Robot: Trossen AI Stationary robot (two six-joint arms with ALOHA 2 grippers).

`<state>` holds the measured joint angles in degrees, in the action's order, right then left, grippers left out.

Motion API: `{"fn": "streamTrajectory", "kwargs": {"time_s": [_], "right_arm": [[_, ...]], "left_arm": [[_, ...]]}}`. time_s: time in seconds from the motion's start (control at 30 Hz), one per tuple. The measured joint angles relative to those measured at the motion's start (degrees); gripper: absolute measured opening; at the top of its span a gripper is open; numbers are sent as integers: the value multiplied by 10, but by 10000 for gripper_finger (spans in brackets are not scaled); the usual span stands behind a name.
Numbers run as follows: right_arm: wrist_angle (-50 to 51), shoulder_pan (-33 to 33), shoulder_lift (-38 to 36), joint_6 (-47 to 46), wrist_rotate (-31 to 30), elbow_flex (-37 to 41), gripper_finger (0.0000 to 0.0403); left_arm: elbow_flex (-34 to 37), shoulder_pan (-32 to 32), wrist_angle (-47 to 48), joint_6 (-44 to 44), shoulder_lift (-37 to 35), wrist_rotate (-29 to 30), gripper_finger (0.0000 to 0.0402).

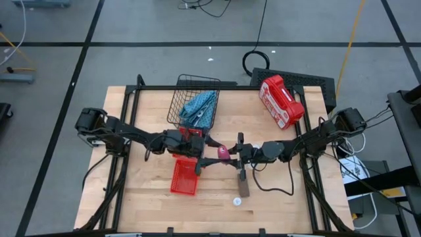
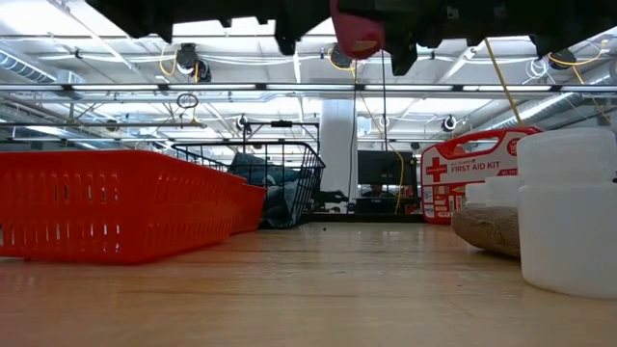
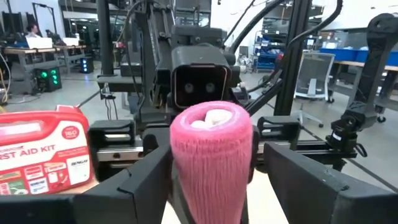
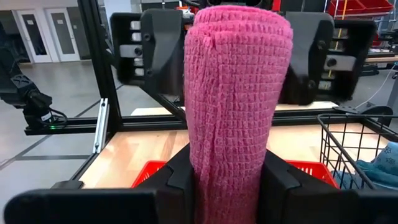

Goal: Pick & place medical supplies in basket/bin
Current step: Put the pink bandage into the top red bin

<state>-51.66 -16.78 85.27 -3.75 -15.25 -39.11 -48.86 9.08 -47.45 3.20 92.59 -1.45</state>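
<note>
From above, the two arms meet over the middle of the worktop [image 1: 138, 204], and the pink bandage roll [image 1: 223, 153] hangs between them. The right claw [image 1: 231, 153] is clenched on the roll. The left claw [image 1: 212, 150] faces it with fingers spread on either side of the roll; I cannot tell whether they touch it. A red bin [image 1: 185, 176] lies just below and left of the claws, a second red bin [image 1: 190, 133] sits under the left arm, and the black wire basket [image 1: 195, 99], with the light-blue pouch [image 1: 201, 106] in it, stands beyond that. A brown bandage roll [image 1: 243, 185] lies on the wood under the right claw, a white vial [image 1: 237, 201] nearer the front edge, and the first aid case [image 1: 281, 100] far off behind the right arm.

From worktop level, the pink roll [image 2: 357, 29] hangs high over the wood, with the dark claws around it. The red bins [image 2: 116, 204] sit left, the basket [image 2: 260, 183] behind, the case [image 2: 472, 172] and a white vial [image 2: 569, 210] right. Ceiling pipes and strip lights fill the room.

In the left wrist view, the roll [image 3: 211, 158] stands upright between the spread fingers [image 3: 140, 186], with the right arm's camera behind. A person sits at a far desk.

In the right wrist view, the roll [image 4: 236, 112] is pinched at its base by that claw's fingers [image 4: 283, 183], with the left claw's fingers [image 4: 163, 53] on either side of its top.
</note>
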Motion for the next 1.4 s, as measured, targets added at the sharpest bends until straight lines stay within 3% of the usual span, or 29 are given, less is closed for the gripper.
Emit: {"fn": "streamTrajectory", "kwargs": {"time_s": [0.33,0.47,0.63,0.83,1.03,1.23,1.3,1.4], "right_arm": [[10,-3,0,1,1,0,96],[11,-3,0,1,1,0,96],[15,-3,1,1,5,0,108],[26,-2,0,1,3,-2,151],[35,-3,0,1,3,0,182],[38,-3,0,2,4,0,189],[38,-3,0,1,4,0,188],[39,-3,0,1,3,0,184]], "left_arm": [[-44,-8,10,-3,36,-1,250],[-44,-8,22,-1,29,-8,201],[-44,-10,33,14,26,-31,89],[-43,-21,175,15,-58,-45,81],[-43,-12,397,39,-191,87,81],[-36,9,663,209,-271,287,81],[-22,15,710,278,-275,339,81],[16,16,716,357,-276,358,81]]}}
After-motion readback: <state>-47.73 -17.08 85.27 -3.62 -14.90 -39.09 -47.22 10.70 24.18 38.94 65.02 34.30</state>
